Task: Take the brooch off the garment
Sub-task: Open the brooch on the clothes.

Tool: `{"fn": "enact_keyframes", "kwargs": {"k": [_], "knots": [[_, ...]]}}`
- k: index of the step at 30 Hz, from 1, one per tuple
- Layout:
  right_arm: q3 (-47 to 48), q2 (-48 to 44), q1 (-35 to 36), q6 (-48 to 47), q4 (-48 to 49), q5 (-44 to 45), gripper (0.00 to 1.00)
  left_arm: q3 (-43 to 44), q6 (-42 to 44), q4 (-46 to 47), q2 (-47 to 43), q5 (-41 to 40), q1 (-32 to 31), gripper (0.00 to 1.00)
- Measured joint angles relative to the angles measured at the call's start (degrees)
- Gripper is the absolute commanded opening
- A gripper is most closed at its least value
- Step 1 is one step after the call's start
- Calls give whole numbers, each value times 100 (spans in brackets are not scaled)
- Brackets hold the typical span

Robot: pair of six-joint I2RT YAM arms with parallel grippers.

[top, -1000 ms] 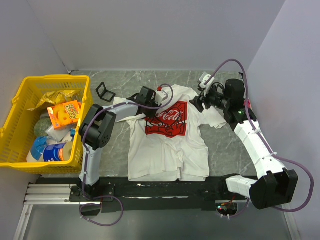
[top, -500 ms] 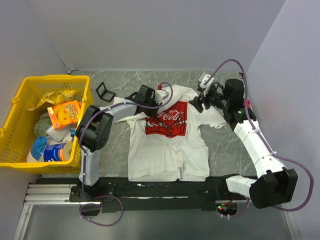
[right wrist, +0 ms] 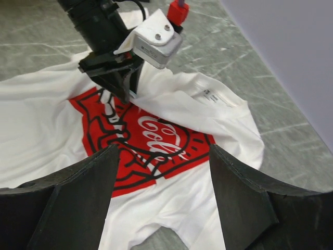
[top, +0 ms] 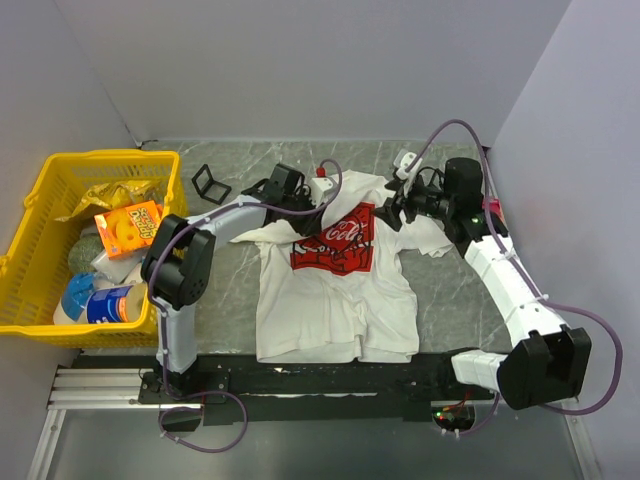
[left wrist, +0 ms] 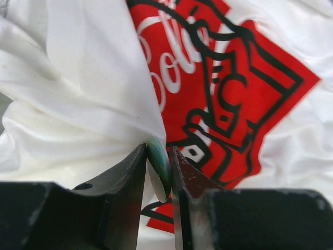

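Toward the far edge of the table, over the chest of the garment (top: 335, 290), my left gripper (left wrist: 157, 151) is clamped on the brooch (left wrist: 158, 165); it shows as a small glossy green oval, seen edge-on, pinched between both fingers (left wrist: 125, 187); a fold of white cloth is drawn up to it just beside the upper left corner of the red print. The print carries white script; from my left wrist I can read "Col", and from above it reads "Cola", with black line drawing beneath it. The garment lies flat in the middle of the table, collar to the far edge, hem at the near edge. My right gripper (right wrist: 162, 150) hangs over the right shoulder of the shirt, fingers spread wide, holding nothing. A neck label (right wrist: 210, 97) sits inside the collar; its writing is too small to read. A yellow basket (top: 105, 158) of packets stands at the left edge; I cannot read their lettering.
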Motion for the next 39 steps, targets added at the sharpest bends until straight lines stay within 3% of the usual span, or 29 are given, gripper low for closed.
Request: {"fn": "enact_keyframes", "kwargs": {"k": [8,19,39], "knots": [[11,396,168,129,13,-374,77,0,229,-321,-122,815,4,31],[713,1797,505,-149,-409,-507,81,13,627,-879,-140,1862,109,31],[415,2269,944,-282,79,-1231,87,125,688,-1263,-275,3254,358,31]]}}
